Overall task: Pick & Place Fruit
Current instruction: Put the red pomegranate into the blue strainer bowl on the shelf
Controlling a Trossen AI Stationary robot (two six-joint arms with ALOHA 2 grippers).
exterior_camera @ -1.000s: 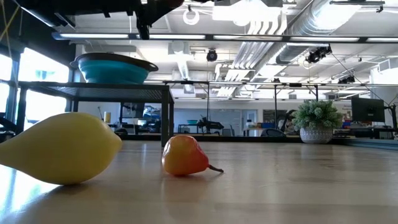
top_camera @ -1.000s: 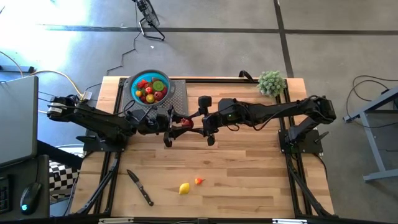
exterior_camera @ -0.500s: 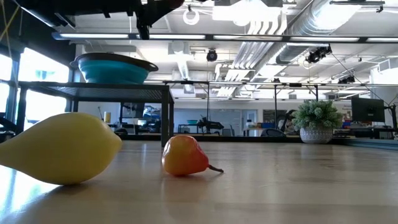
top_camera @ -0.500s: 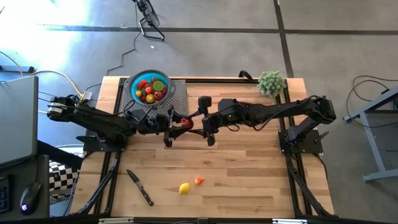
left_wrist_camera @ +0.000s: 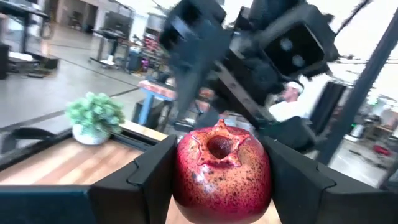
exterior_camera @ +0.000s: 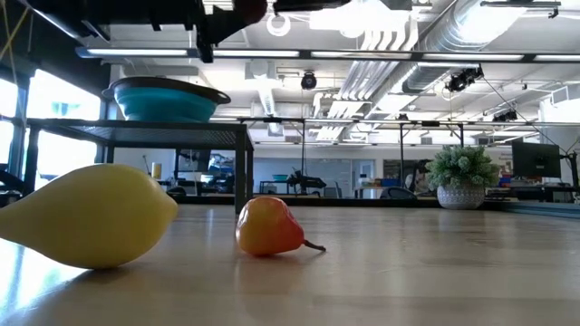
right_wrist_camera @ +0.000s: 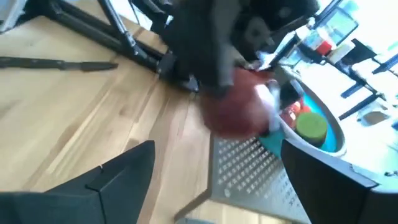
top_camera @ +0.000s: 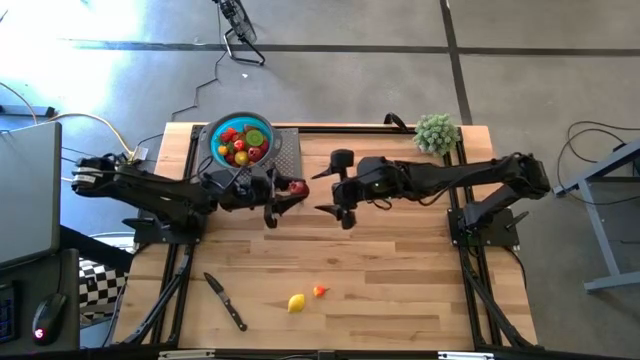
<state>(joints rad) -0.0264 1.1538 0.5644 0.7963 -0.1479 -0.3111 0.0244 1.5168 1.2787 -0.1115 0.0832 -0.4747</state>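
Maroon pomegranate: I am clamping it between my left gripper fingers, above the wood table. My right gripper is standing just ahead, spread wide and empty. Risk: fruit slipping, or my arms knocking together. Teal bowl is sitting close behind my left gripper on a raised rack; open board is lying ahead, toward lemon.
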